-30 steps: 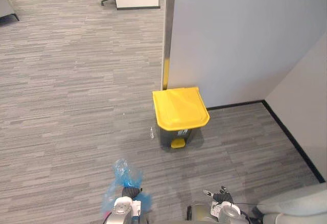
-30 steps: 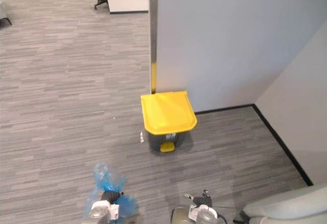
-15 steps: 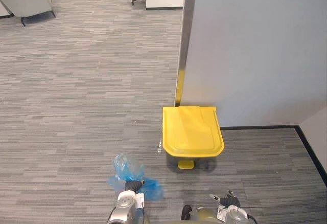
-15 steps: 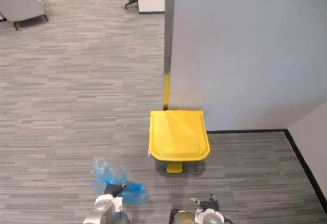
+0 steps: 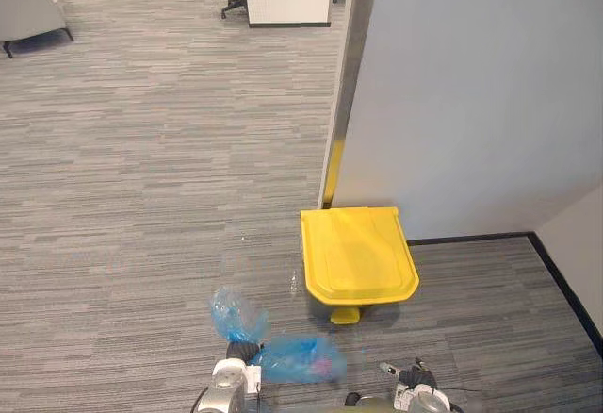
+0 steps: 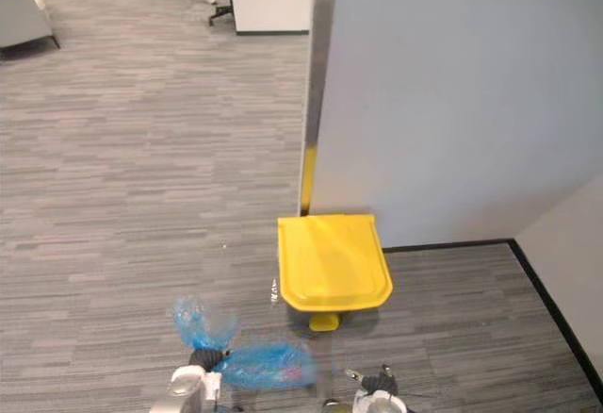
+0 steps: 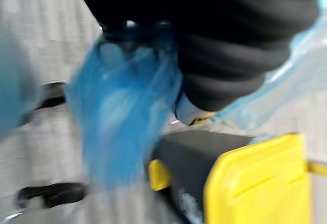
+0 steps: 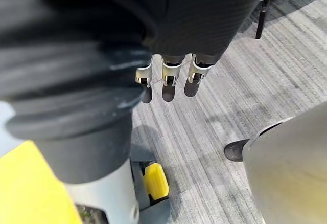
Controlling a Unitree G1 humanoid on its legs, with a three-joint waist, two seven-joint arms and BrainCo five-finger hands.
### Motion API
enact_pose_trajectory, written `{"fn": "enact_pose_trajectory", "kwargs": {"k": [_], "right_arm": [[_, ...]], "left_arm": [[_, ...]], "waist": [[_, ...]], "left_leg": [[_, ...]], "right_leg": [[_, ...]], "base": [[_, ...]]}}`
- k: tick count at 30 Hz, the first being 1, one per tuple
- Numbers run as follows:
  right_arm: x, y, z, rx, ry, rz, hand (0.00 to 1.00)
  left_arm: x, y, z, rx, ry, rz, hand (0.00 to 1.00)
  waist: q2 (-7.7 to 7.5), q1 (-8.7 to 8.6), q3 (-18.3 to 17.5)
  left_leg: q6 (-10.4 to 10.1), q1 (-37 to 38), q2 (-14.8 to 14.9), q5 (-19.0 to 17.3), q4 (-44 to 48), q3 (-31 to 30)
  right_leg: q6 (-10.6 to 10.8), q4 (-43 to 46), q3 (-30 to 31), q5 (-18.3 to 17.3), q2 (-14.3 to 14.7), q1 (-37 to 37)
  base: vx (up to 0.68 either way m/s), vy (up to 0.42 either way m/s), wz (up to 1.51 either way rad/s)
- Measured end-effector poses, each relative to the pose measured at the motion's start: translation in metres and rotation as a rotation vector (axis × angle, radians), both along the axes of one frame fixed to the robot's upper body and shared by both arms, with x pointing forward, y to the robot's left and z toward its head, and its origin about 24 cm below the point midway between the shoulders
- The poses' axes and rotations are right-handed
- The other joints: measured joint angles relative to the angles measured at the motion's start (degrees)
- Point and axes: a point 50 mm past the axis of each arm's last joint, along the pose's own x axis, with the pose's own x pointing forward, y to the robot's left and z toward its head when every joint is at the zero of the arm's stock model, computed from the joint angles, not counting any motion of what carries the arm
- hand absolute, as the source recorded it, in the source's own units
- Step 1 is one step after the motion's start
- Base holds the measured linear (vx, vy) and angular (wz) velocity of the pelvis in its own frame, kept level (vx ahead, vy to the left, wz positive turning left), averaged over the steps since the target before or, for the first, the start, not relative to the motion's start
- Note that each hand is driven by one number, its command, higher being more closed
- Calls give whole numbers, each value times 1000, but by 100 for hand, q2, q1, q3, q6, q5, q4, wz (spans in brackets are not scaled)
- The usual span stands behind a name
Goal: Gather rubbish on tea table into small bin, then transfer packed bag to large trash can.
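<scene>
Left hand (image 5: 242, 350) grips blue bag (image 5: 297, 358), which hangs just right of it. Large trash can (image 5: 358, 255) ahead, closed. Right hand (image 8: 168, 75) slack, empty. Best: open it via pedal (image 5: 345, 315) first; release bag squarely over opening.

Dark ribbed cover of left hand (image 7: 230, 55) close up; blue plastic bag (image 7: 122, 111) bunched against it, hanging. Behind bag: dark bin (image 7: 204, 155), yellow lid (image 7: 255, 183), yellow pedal (image 7: 158, 174), grey carpet floor (image 7: 46, 40).

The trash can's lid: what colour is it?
The lid is yellow, seen best in the left eye view.
</scene>
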Motion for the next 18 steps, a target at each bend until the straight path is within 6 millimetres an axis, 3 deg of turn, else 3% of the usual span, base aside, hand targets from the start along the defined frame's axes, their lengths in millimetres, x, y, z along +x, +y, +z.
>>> {"fn": "enact_pose_trajectory", "kwargs": {"k": [4,6,7,8,11,13,14,15,16,17,18], "right_arm": [[0,-1,1,-1,-4,-4,0],[10,-6,5,-13,-39,-15,0],[11,-7,6,-17,-49,-17,0],[9,-7,6,-18,-48,-20,0],[18,-4,9,-14,-79,-22,0],[21,-3,10,-13,-85,-20,0],[19,0,8,-6,-78,-22,0],[16,1,7,-2,-69,-22,0],[21,-3,9,-11,-81,-19,0],[25,-8,12,-27,-97,-19,0],[28,-11,14,-34,-112,-29,0]], "left_arm": [[1,8,1,21,-3,14,100],[3,9,1,22,-7,23,100],[5,11,2,29,-13,23,100],[7,12,3,32,-19,22,100],[11,14,5,41,-29,23,100],[11,17,5,50,-30,44,100],[11,20,5,54,-31,59,100],[13,19,6,52,-34,60,100],[14,13,6,36,-37,60,100],[17,9,6,23,-46,57,100],[21,3,8,9,-55,53,100]], "waist": [[-31,13,78],[74,9,294],[58,-1,312],[50,11,324],[22,16,397],[-22,42,440],[-167,41,412],[-201,57,414],[-67,73,467],[122,76,489],[201,60,533]], "left_leg": [[129,41,-107,-248,127,-24],[181,306,-65,-472,275,-231],[226,329,25,-603,459,-374],[224,297,70,-670,574,-471],[209,190,330,-922,978,-773],[39,209,424,-1162,1290,-846],[-129,232,378,-1443,1583,-973],[-232,266,360,-1583,1696,-1018],[-281,326,514,-1669,1720,-1044],[-329,318,675,-1710,1692,-1074],[-343,343,749,-1722,1649,-1130]], "right_leg": [[163,979,120,-337,-175,-378],[417,2600,47,-419,-300,-984],[272,2714,-86,-564,-335,-1175],[187,2644,-194,-586,-337,-1282],[214,1315,-646,-10,-374,-1617],[214,823,-865,124,-404,-1676],[119,936,-802,-50,-460,-1708],[211,980,-713,-33,-437,-1691],[362,1188,-739,-157,-339,-1731],[318,1308,-804,-189,-202,-1786],[285,1399,-857,-211,-140,-1809]], "base": [[-28,21,-13],[-74,41,23],[-8,30,42],[57,-12,61],[112,-76,62],[201,-170,43],[312,-266,39],[412,-294,26],[432,-270,3],[387,-210,2],[235,-134,8]]}}
